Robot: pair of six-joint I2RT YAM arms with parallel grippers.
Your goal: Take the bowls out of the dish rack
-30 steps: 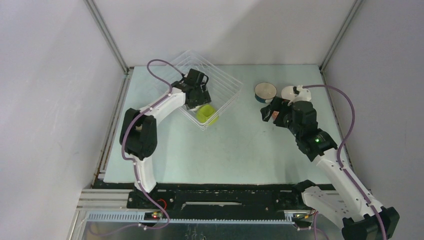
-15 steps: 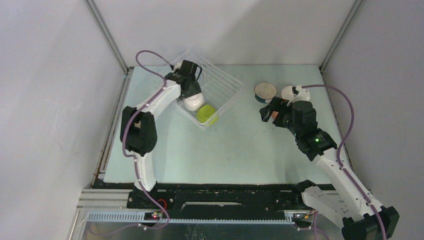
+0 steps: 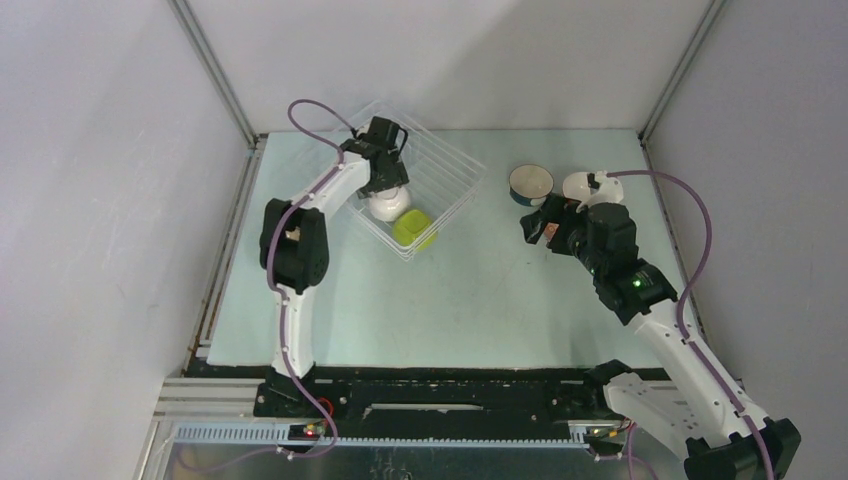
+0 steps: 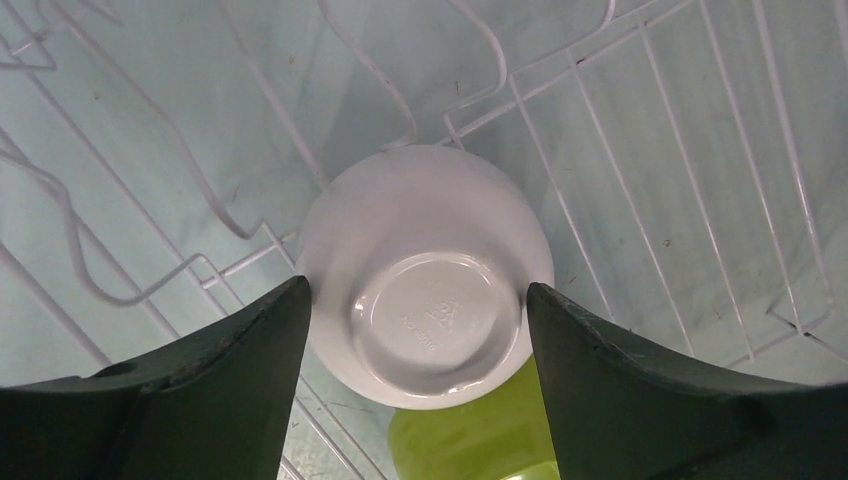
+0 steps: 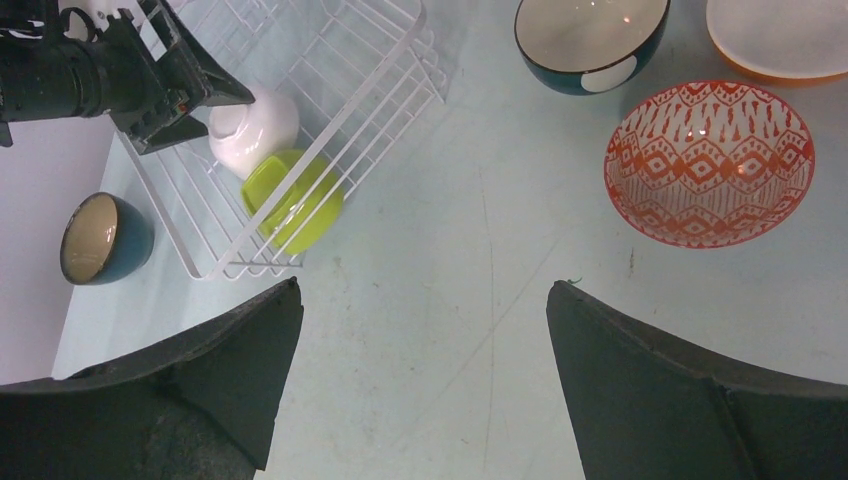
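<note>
The dish rack (image 3: 440, 175) of white wire stands at the back left and holds two bowls. A white bowl (image 4: 425, 275) lies bottom up in it, and a lime green bowl (image 4: 470, 435) lies just beside it. My left gripper (image 4: 418, 290) hangs open over the white bowl (image 3: 386, 206), with one finger at each side of the rim. The right gripper (image 5: 422, 290) is open above bare table. Near it stand a dark blue bowl (image 5: 590, 40), an orange bowl (image 5: 780, 35) and a red-patterned bowl (image 5: 710, 165). A teal bowl (image 5: 100, 240) sits outside the rack.
The rack's upright wires (image 4: 240, 200) rise close around the left fingers. The cell's side walls and metal corner posts (image 3: 215, 75) bound the table. In the top view my right arm (image 3: 610, 250) covers the red-patterned bowl.
My left gripper has drawn back a little, uncovering the white bowl in the top view, and its jaws have widened slightly. The left elbow swung inward. The right arm has not moved.
</note>
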